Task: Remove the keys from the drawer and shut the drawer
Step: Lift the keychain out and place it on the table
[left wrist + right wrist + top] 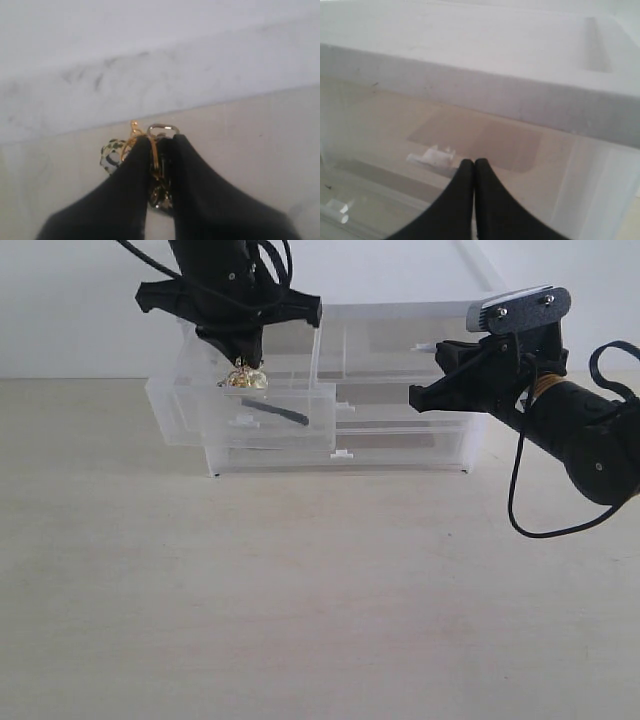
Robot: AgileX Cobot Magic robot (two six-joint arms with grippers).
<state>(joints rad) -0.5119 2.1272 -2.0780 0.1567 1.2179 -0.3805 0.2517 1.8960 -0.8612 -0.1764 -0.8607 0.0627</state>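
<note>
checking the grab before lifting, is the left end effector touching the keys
Touching. The left wrist view shows the left end effector closed on the keys, with the gold rings pinched in its grip.

keys (134,136) partly hidden between fingers (131,180) of left tool (161,144), charms (111,154) blurred

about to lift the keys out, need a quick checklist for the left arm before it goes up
1. Left hand shut on the keys: ok, its fingers pinch the gold rings.
2. Drawer open enough for a straight lift: ok, it stands pulled out from the unit.
3. Black strap clear of the drawer: not ok, it lies inside, behind the front wall.
4. Right hand out of the lift path: ok, shut, and over by the unit's right half.
5. Grip firm enough to carry the whole bunch: cannot tell.
</note>
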